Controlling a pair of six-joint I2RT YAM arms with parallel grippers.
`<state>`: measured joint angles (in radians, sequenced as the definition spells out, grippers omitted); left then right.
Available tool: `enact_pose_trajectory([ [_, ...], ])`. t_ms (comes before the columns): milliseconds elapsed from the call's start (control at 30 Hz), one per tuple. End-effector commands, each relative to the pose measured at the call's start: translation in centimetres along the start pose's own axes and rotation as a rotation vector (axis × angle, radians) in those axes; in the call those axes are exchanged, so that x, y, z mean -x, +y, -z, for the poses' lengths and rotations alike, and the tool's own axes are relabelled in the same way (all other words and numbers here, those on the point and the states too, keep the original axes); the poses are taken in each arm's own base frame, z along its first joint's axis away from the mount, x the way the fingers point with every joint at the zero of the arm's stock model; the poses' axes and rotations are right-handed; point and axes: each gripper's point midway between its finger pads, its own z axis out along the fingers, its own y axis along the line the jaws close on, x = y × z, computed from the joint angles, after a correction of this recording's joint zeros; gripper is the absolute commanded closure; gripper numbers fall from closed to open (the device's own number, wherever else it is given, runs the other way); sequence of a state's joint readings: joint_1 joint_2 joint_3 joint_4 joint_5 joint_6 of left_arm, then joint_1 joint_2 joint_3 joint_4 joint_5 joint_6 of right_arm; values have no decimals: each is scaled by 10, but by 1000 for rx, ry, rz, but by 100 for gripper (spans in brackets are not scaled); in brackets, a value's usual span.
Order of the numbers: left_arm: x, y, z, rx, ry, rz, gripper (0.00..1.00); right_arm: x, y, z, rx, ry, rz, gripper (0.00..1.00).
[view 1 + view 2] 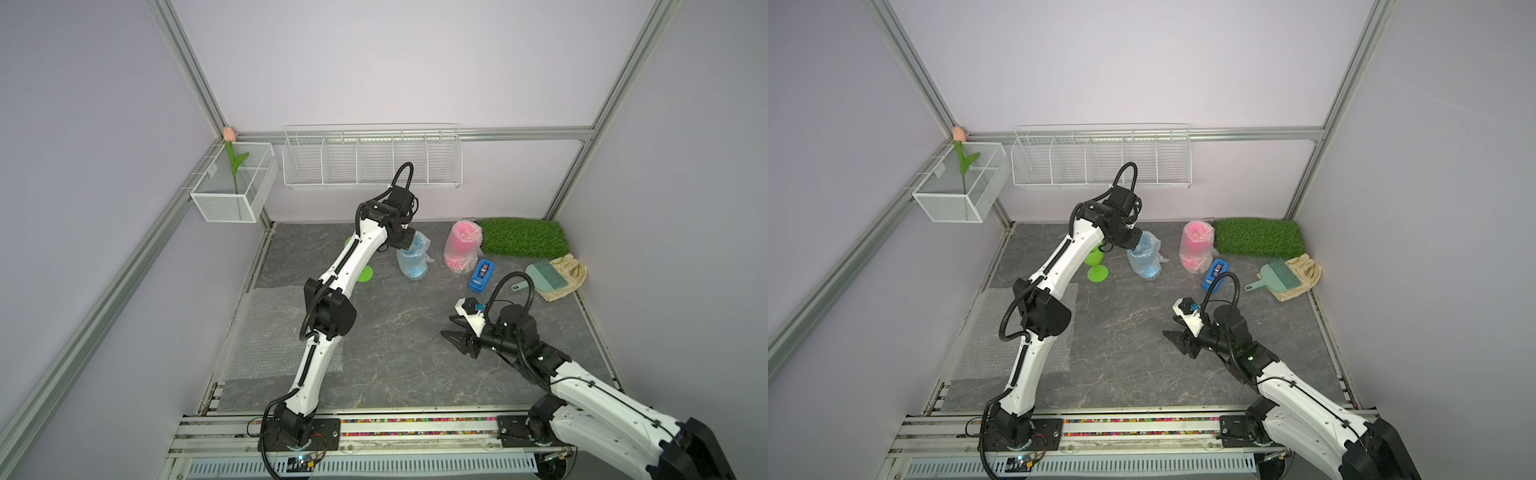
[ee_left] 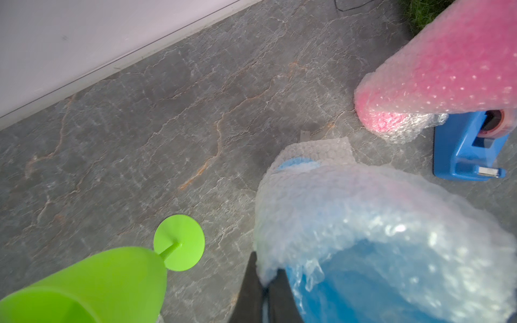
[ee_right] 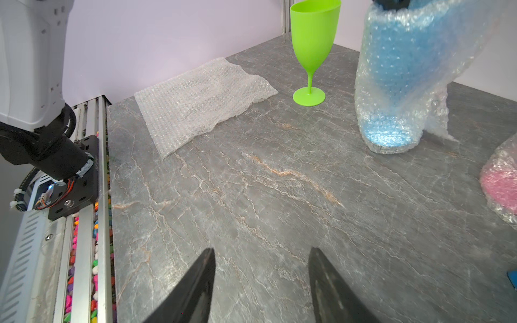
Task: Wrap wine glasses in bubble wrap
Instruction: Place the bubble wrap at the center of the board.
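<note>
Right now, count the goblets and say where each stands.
3. Green goblet, bare, partly behind the left arm; blue goblet, wrapped, beside it; pink goblet, wrapped, beside the grass mat.

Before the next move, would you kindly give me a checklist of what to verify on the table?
1. Grip: left gripper shut on the wrap at the rim of the blue goblet: ok.
2. Blue goblet standing on its foot: ok.
3. Wrap closed all round: not ok, a flap hangs loose.
4. Free hand: right gripper open and empty: ok.
5. Next piece: green goblet upright: ok; wrapped: not ok.
6. Material: spare sheet spread out: ok.
</note>
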<state>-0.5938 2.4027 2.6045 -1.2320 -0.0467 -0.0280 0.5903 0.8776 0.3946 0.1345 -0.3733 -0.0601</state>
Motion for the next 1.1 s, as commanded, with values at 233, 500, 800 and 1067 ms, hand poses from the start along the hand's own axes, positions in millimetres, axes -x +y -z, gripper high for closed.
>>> enact_pose_trajectory([
  [233, 27, -8, -15, -38, -108, -67, 58, -7, -3, 6, -26, 65, -2, 43],
  [500, 76, 3, 38, 32, -322, -86, 36, -9, -12, 2, -65, 95, -17, 43],
  [800, 74, 17, 110, 89, -393, -47, 38, -9, -46, -10, -221, 150, -134, 34],
  [1067, -18, 27, 121, 112, -281, 117, 45, -14, -74, -20, -344, 215, -229, 36],
])
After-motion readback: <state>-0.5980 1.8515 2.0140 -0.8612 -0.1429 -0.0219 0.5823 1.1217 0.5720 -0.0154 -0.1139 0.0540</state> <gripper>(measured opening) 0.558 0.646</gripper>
